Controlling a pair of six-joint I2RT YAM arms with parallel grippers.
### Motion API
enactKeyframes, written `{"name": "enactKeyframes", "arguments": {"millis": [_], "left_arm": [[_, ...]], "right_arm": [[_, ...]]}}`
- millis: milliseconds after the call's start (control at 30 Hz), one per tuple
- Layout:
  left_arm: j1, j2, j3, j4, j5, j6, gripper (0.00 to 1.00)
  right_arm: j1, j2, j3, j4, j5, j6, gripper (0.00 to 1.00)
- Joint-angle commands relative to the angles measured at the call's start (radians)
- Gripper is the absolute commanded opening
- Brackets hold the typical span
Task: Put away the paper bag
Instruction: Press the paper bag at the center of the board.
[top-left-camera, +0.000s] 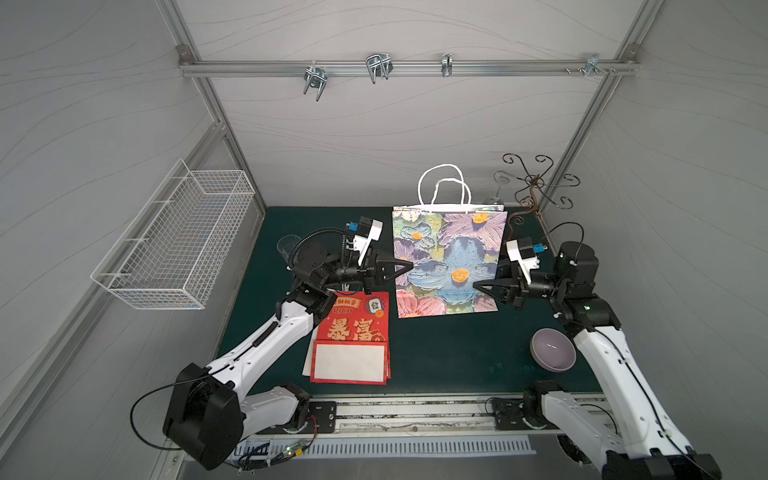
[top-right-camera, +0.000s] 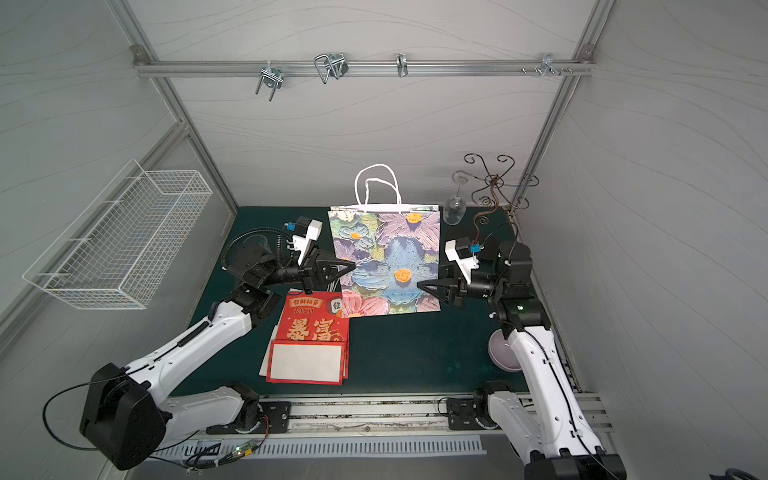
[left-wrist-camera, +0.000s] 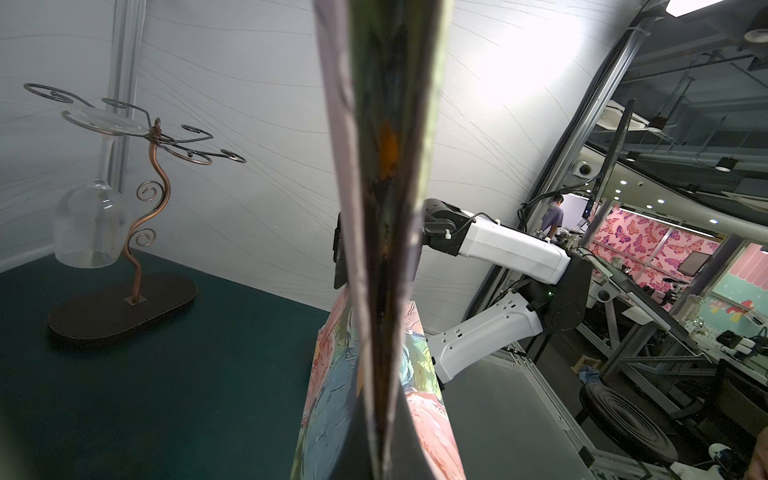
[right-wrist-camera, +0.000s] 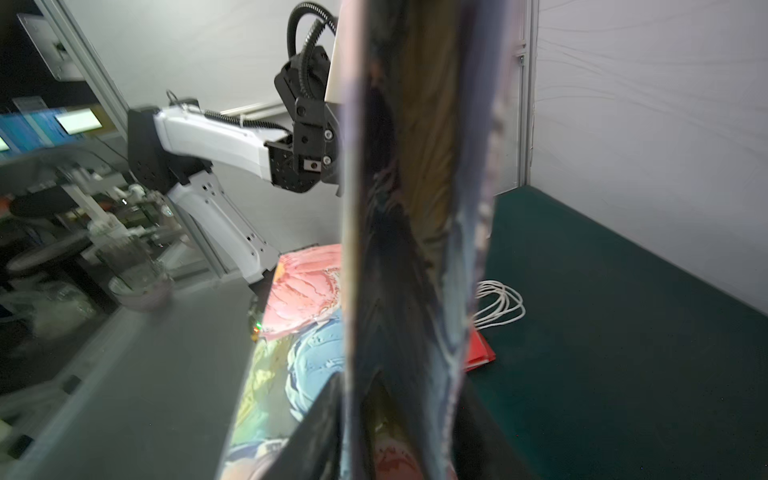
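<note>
1. Two end effectors are at the paper bag, one on each side edge. The bag is upright over the middle of the table, toward the far edge, with its flower face toward the near edge.
2. Left end effector is closed, pinching the bag's left edge at about mid-height. In the left wrist view the bag's edge fold runs straight between the fingers.
3. Right end effector is at the bag's right edge, on the lower half. In the right wrist view the side fold sits between the fingers. Cannot tell if it is clamped or just straddling.
4. White cord handles stand up above the bag's top.
5. Cannot tell if the bag's bottom touches the table.
6. Red bag lies flat toward the near edge, left of middle. Its far right corner is just by the paper bag's lower left corner.
7. Purple bowl is near the right edge, beside the right arm.
8. Clear cup is near the left edge, behind the left arm.
9. Glass rack is at the far right corner, with one wine glass hanging upside down from it.
10. Wire basket is on the left wall, and hooks are on the rail above the far edge.
</note>
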Motion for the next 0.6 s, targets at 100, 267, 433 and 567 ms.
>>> {"name": "enactKeyframes", "arguments": {"millis": [100,267,433,567], "left_arm": [[0.003,-0.017,0.042,0.024,0.008,0.015,0.00],[0.003,-0.026,0.022,0.005,-0.075,0.038,0.00],[0.003,-0.058,0.008,-0.221,-0.307,0.158,0.00],[0.003,-0.061,-0.004,-0.230,-0.354,0.149,0.00]], "right_arm": [[-0.004,-0.008,0.022,0.009,-0.057,0.007,0.00],[-0.012,-0.032,0.065,-0.061,0.038,-0.025,0.44],[-0.040,-0.094,0.081,-0.190,0.409,-0.139,0.87],[-0.046,-0.155,0.011,-0.228,0.575,-0.225,0.91]]}}
